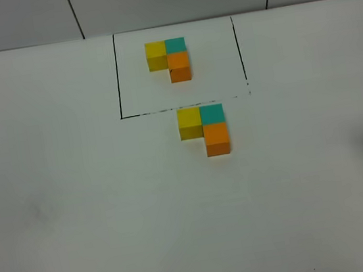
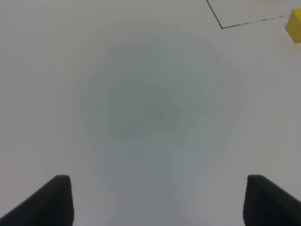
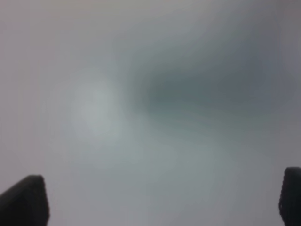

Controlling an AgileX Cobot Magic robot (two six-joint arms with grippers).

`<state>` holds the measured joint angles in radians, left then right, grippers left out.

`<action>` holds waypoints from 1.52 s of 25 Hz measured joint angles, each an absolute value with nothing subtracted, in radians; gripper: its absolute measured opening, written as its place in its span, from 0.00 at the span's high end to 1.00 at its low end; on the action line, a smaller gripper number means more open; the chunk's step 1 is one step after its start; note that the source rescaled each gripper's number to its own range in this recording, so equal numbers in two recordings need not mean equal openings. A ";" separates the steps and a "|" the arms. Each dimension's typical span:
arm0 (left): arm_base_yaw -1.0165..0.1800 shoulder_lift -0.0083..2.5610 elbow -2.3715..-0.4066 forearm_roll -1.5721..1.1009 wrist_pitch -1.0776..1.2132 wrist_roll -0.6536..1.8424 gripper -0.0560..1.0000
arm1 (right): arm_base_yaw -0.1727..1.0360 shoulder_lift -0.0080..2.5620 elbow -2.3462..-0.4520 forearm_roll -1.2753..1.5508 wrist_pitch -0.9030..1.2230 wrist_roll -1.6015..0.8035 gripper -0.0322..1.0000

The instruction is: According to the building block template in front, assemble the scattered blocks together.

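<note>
The left hand stands open over bare table with nothing between its fingers, and only a yellow corner of the assembled blocks shows far off at the edge of its wrist view. The right hand is spread wide and empty too, its wrist view a blur of table; from above only a dark bit of it shows at the right edge, well apart from the blocks. Out in the middle, the scattered blocks already sit joined in an L — yellow and teal side by side, orange against the teal — just below the marked rectangle. Inside that rectangle lies the building block template, with the same layout. Judging from this, the assembly looks finished — little seems left beyond pulling the arms clear.
</note>
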<state>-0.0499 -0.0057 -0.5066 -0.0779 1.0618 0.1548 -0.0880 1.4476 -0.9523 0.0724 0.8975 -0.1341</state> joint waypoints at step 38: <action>-0.050 -0.006 -0.507 -0.078 1.062 0.155 0.31 | 0.053 0.036 -0.518 0.051 1.094 -0.035 0.00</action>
<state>-0.0499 -0.0057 -0.5066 -0.0779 1.0618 0.1548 0.0529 0.0356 -0.5183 0.0507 1.0937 -0.0351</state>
